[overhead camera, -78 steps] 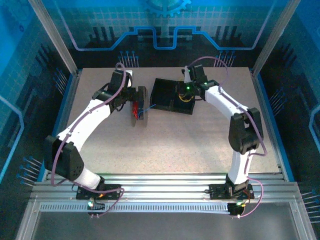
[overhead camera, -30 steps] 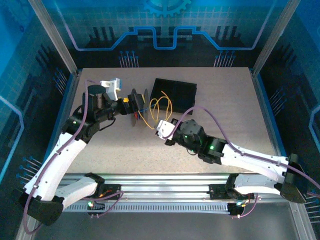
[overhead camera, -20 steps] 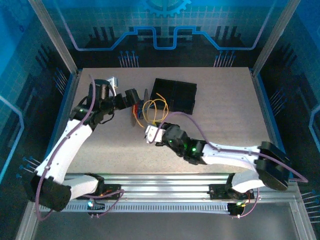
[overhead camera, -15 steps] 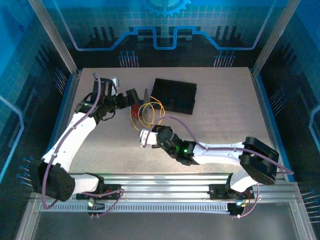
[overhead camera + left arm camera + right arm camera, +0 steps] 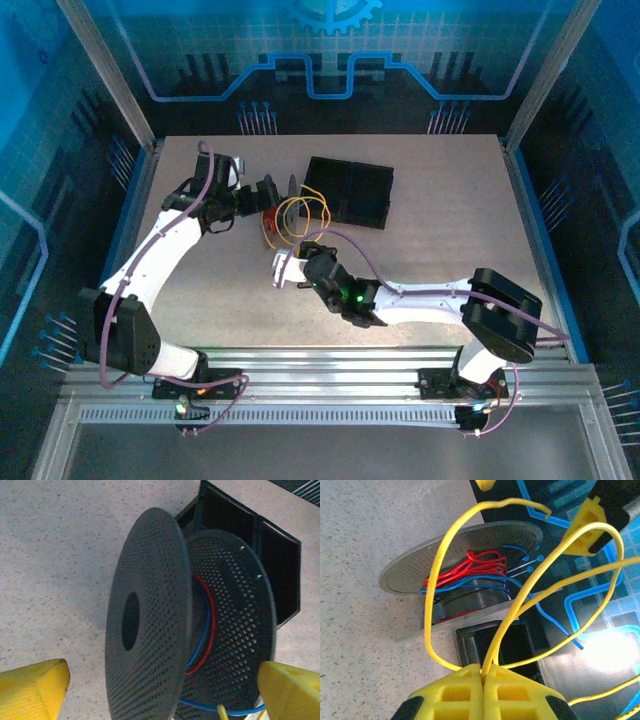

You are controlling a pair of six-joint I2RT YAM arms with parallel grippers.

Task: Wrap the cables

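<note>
Spool point(image 5: 150, 625) carries red cable point(image 5: 480, 560) and blue cable point(image 5: 465, 581); left gripper point(image 5: 162, 692) gapes, seemingly around it; right gripper point(image 5: 484, 672) pinches yellow cable point(image 5: 431, 595).

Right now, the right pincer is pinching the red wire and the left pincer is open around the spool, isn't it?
Not the red wire: the right pincer is pinching the yellow wire, as the right wrist view shows. The left pincer is open around the spool.

cables point(image 5: 480, 565) on spool point(image 5: 160, 605), tray point(image 5: 350, 190) just right of it, on table point(image 5: 430, 250)
</note>
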